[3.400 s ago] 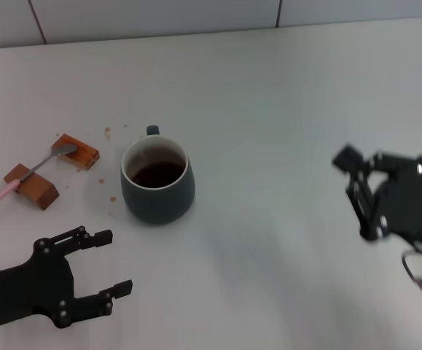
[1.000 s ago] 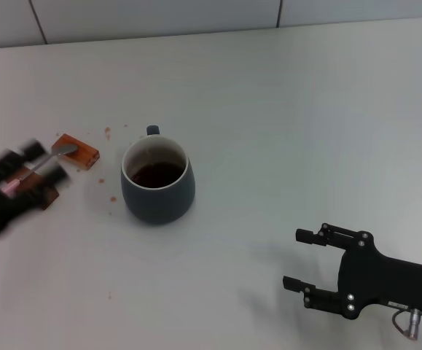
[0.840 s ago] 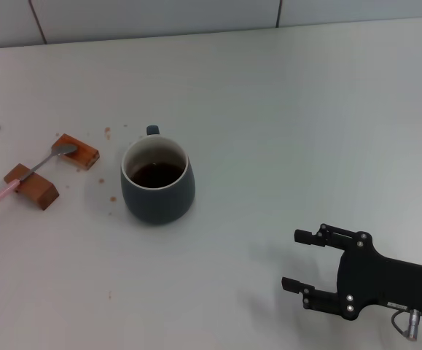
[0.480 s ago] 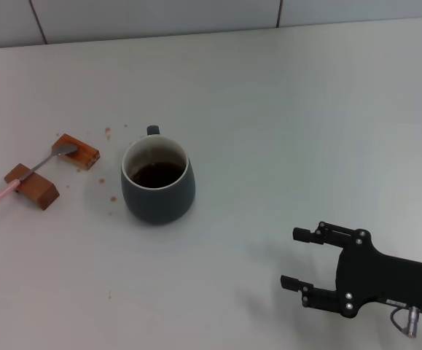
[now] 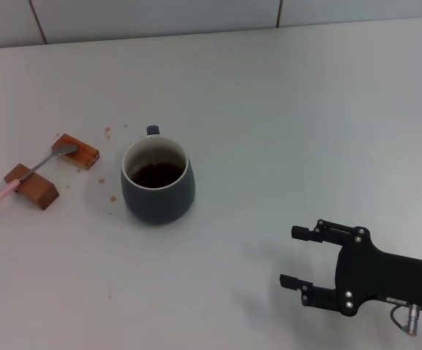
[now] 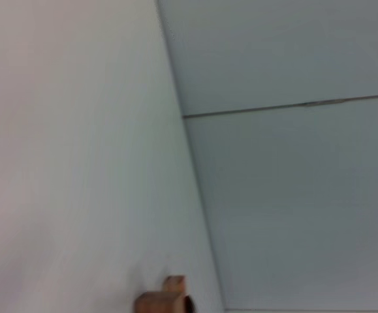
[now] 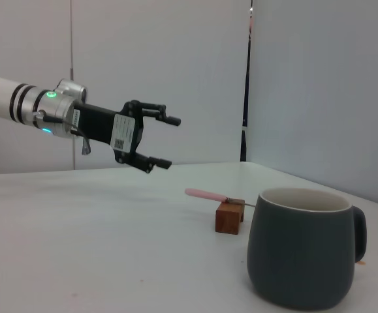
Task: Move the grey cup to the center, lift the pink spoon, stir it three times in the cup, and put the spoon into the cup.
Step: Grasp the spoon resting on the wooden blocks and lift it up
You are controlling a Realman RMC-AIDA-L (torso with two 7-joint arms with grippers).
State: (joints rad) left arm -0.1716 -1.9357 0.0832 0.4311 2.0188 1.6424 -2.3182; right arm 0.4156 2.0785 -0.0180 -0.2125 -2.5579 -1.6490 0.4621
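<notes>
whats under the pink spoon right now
Two brown wooden blocks prop the pink spoon off the table: one beneath the handle, the other beneath the bowl. The contact spots are covered by the spoon.

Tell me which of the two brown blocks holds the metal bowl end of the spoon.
The brown block nearer the grey cup holds the bowl end. The other block, farther from the cup, supports the pink spoon near its pink handle.

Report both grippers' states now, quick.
Left gripper: open, empty, raised above the white table, seen only from the right wrist.
Right gripper: open, empty, low over the table, apart from the dark blue-grey ceramic mug.
</notes>
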